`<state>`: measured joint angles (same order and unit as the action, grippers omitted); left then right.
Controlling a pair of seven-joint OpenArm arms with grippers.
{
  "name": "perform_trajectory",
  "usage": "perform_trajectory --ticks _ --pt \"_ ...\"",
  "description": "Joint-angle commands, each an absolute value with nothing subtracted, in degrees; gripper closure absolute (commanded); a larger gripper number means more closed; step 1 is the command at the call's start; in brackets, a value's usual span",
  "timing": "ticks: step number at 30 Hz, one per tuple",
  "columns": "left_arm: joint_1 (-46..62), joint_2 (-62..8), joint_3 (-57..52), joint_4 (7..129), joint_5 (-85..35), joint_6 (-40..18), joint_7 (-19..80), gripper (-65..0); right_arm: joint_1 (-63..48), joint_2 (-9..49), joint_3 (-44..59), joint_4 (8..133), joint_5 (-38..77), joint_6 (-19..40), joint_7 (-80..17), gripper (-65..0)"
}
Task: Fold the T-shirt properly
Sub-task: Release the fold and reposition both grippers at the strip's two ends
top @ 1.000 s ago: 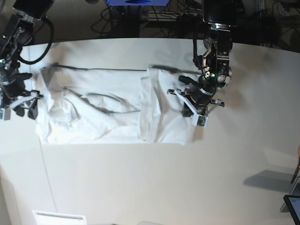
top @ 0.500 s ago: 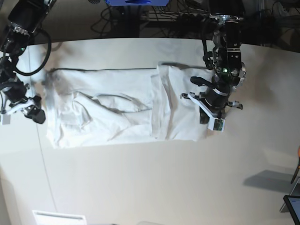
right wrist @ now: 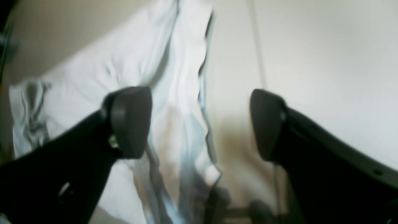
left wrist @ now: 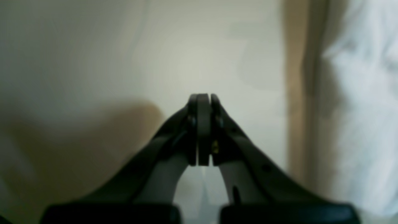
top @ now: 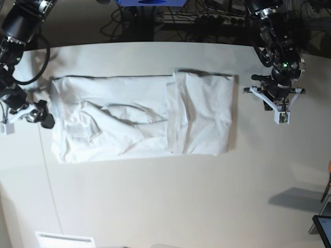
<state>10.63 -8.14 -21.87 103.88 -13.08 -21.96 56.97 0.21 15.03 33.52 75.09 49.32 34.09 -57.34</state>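
Observation:
The white T-shirt [top: 134, 116] lies flat across the table, its right part [top: 204, 113] folded over the body. My left gripper [top: 282, 111] hovers over bare table to the right of the shirt, apart from it. The left wrist view shows that gripper [left wrist: 203, 99] shut on nothing, with the shirt [left wrist: 357, 109] off to its right. My right gripper [top: 39, 118] stands at the shirt's left edge. In the right wrist view it [right wrist: 199, 123] is open, its fingers [right wrist: 130, 121] straddling the shirt's hemmed edge [right wrist: 183, 77] from above.
Cables and dark floor lie beyond the table's far edge [top: 155, 42], with a blue object [top: 150, 2] there. A white flat item [top: 64, 240] sits at the near left. A dark device [top: 323, 227] pokes in at the lower right.
The shirt was dragged to the right. My left gripper then left the shirt's right edge and moved right onto bare table. My right gripper opened wide at the left edge.

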Motion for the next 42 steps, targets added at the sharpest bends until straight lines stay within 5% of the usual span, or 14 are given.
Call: perform_trajectory --ticks 1,6,18,42 --pt "9.89 -9.10 -23.96 103.16 -15.52 -24.66 57.45 0.0 1.10 16.31 33.80 75.74 50.68 35.47 -56.48 -48.9" --pt "9.19 -10.95 -31.87 95.52 -25.19 -30.99 59.12 0.0 1.10 16.22 33.71 74.95 50.68 36.62 -56.57 -48.9" --pt "5.76 -13.67 -24.13 85.93 -37.32 -32.66 59.21 0.0 1.01 14.64 33.19 74.07 50.42 36.53 -59.47 -48.9" --pt "-0.66 -11.03 -22.99 79.25 -37.49 -32.66 59.30 0.0 0.75 12.18 26.24 74.07 50.33 36.53 -59.82 -48.8"
